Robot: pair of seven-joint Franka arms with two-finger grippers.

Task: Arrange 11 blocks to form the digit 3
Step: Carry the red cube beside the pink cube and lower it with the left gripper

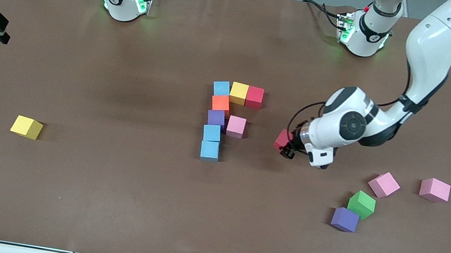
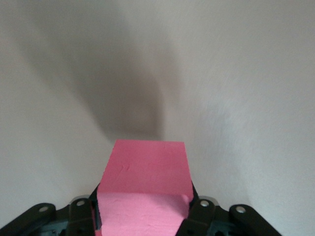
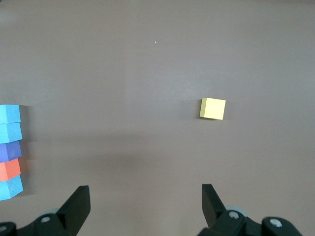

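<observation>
Risk at this stage centres on the red block (image 1: 282, 139) clamped between the fingers of the left gripper (image 1: 287, 147), which hangs over bare table between the partly built digit 3 (image 1: 226, 120) and the loose blocks at the left arm's end. The figure so far comprises a farther row of blue, yellow and red cubes, a column of orange, purple and two blue cubes running nearer the camera, and one pink cube (image 1: 236, 126) beside the purple one. Judged from this layout, the held cube probably belongs next to the pink cube; a tilted or over-low descent could shove that cube or knock the row out of line, since the pieces merely touch. A shallow grip, with much of the block (image 2: 145, 189) protruding past the fingers (image 2: 201, 212), might let it twist on release. The right gripper (image 3: 145, 206) waits with fingers apart, high over the table near a stray yellow block (image 3: 213, 108).
</observation>
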